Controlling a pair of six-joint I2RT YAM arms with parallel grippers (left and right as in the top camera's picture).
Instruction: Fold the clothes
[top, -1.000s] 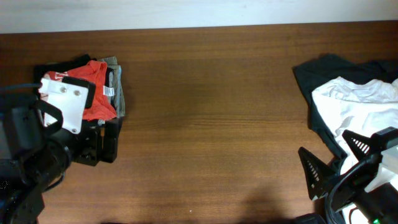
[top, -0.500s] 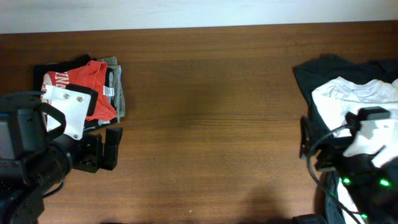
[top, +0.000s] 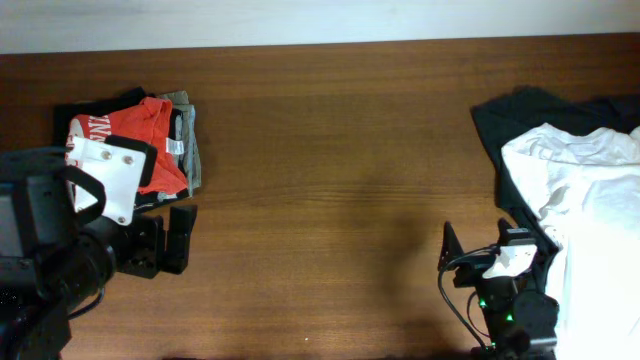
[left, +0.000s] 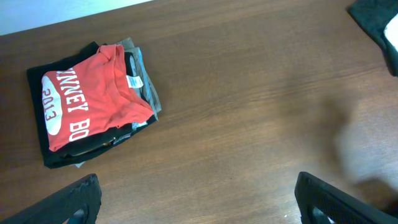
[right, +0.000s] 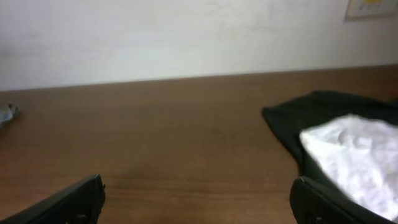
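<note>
The orange-red T-shirt (top: 150, 135) with white lettering lies folded on top of a stack at the table's far left. It also shows in the left wrist view (left: 87, 102). My left gripper (top: 165, 240) is open and empty, just in front of the stack and clear of it. In its wrist view the two fingers (left: 198, 182) stand wide apart over bare wood. My right gripper (top: 492, 252) is open and empty, low at the front right beside the white shirt. Its fingers (right: 198, 185) are spread wide over bare wood.
Black and grey folded garments (top: 190, 145) lie under the orange shirt, also seen in the left wrist view (left: 146, 84). A plain white shirt (top: 585, 190) lies crumpled on a black garment (top: 520, 125) at the right edge; both show in the right wrist view, white (right: 354, 149) and black (right: 311, 112).
My left gripper barely moved and is still just in front of the stack. My right arm swung off the white shirt, leftward and down towards the table.
</note>
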